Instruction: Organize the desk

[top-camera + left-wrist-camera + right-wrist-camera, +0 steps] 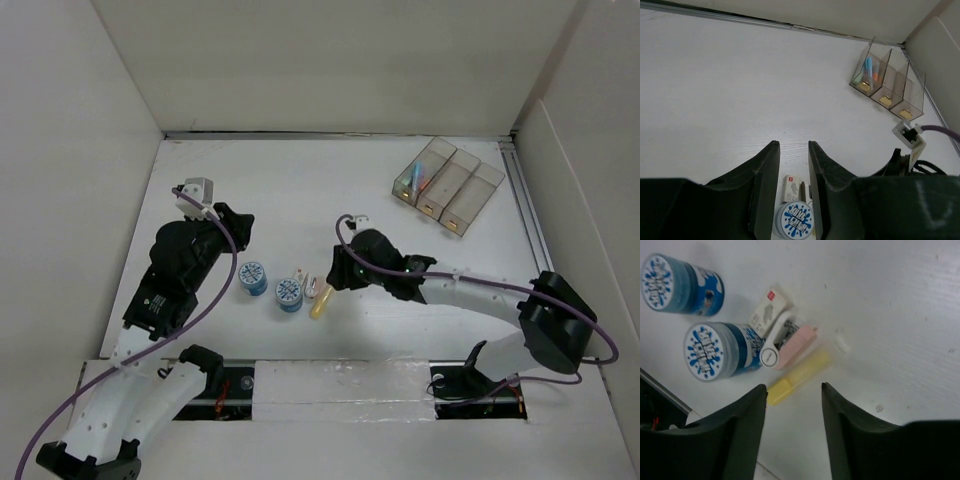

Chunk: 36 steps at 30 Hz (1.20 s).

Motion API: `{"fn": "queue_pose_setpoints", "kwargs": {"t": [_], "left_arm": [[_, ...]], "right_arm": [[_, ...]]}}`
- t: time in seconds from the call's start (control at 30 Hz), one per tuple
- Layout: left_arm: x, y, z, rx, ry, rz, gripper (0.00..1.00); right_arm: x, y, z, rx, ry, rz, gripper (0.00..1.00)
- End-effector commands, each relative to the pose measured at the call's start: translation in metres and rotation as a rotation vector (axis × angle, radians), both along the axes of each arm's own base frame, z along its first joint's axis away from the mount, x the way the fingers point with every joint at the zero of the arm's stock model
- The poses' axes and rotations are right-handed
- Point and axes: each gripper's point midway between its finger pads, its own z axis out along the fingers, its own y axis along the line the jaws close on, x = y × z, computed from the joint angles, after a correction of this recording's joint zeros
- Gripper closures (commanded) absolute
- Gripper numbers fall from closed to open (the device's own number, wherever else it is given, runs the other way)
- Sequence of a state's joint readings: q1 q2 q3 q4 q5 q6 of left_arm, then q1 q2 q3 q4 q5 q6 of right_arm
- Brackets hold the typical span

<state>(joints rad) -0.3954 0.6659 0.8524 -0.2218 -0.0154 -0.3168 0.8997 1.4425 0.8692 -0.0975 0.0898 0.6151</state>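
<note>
A: Desk (330, 190), where is it sitting?
B: Lying flat and white, filling the middle of the top view. Beige walls (330, 60) are standing round it and a rail (527, 205) is running down its right edge.

A: What is lying on it?
B: A clump near the front middle. One tub (253, 277) is sitting on the left with a second tub (288, 293) just beside it. A box (300, 274) is touching the second tub. A pink case (790, 342) is lying near the box, and a marker (797, 375) is lying alongside the case.

A: Tray?
B: The tray (447, 187) is sitting far right, well apart from the clump and near the rail. It has three compartments. Blue and orange things (868, 66) are showing in the leftmost one.

A: Left gripper?
B: The left gripper (240, 228) is hanging behind the tubs. Its fingers (769, 165) are standing parted with a narrow gap, gripping nothing. The second tub (795, 220) is showing low in that gap in the wrist view. It's well above the desk.

A: Right gripper?
B: The right gripper (790, 395) is hanging over the marker's far end, just right of the clump in the top view. Its fingers (837, 405) are standing fairly wide, gripping nothing. It isn't touching the marker.
</note>
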Motion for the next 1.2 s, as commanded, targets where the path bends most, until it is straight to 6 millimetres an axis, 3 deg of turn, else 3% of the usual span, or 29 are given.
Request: {"fn": "queue_pose_setpoints", "kwargs": {"t": [0.0,0.17,0.27,0.43,0.67,0.8,0.9,0.93,1.0,1.07,1.1,1.13,1.17], "left_arm": [[0.004,0.002,0.007,-0.01,-0.026,0.02,0.74],[0.004,0.002,0.008,-0.012,-0.028,0.017,0.73],[0.003,0.001,0.008,-0.016,-0.029,0.014,0.72],[0.001,0.002,0.01,-0.017,-0.038,0.012,0.71],[0.0,0.001,0.012,-0.021,-0.041,0.005,0.7],[0.0,0.001,0.012,-0.02,-0.043,0.004,0.7],[0.0,0.002,0.012,-0.019,-0.044,0.006,0.7],[0.0,0.001,0.011,-0.017,-0.04,0.006,0.7],[0.0,0.001,0.011,-0.017,-0.039,0.003,0.7],[0.0,0.0,0.011,-0.018,-0.039,0.0,0.7],[0.0,0.0,0.011,-0.018,-0.039,0.0,0.7],[0.0,0.0,0.011,-0.018,-0.039,0.001,0.7],[0.0,0.0,0.011,-0.018,-0.041,0.001,0.7]], "right_arm": [[-0.016,-0.013,-0.022,-0.029,0.065,-0.07,0.44],[-0.048,0.015,-0.033,-0.067,0.092,0.008,0.2],[-0.046,0.023,-0.036,-0.138,0.069,-0.007,0.13],[-0.038,0.037,-0.041,-0.167,0.059,-0.022,0.13],[-0.024,0.01,-0.066,-0.37,0.027,-0.126,0.19],[-0.021,0.01,-0.07,-0.396,0.022,-0.126,0.21],[-0.021,0.008,-0.076,-0.421,0.024,-0.129,0.28],[-0.019,0.005,-0.076,-0.433,0.017,-0.146,0.39],[-0.022,-0.007,-0.081,-0.465,0.022,-0.163,0.53],[-0.025,-0.016,-0.082,-0.455,0.025,-0.19,0.83],[-0.022,-0.019,-0.082,-0.455,0.028,-0.202,0.83],[-0.025,-0.024,-0.082,-0.445,0.033,-0.208,0.91],[-0.019,-0.027,-0.078,-0.424,0.027,-0.227,0.92]]}}
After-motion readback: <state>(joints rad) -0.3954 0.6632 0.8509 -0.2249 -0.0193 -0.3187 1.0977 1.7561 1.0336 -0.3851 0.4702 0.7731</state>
